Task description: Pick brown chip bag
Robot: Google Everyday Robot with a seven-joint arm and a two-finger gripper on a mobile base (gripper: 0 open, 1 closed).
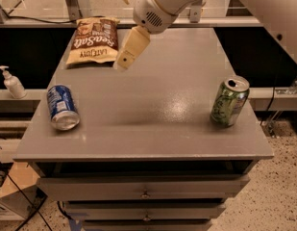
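The brown chip bag (93,41) lies flat at the far left corner of the grey table (153,124), its cream-yellow band toward me and white lettering on top. My gripper (126,57) hangs from the white arm above the far middle of the table. It sits just right of the bag's near right corner and is not touching it.
A blue can (61,107) lies on its side near the table's left edge. A green can (229,101) stands upright near the right edge. A white pump bottle (13,83) stands on a shelf left of the table. Drawers (145,189) sit below the tabletop.
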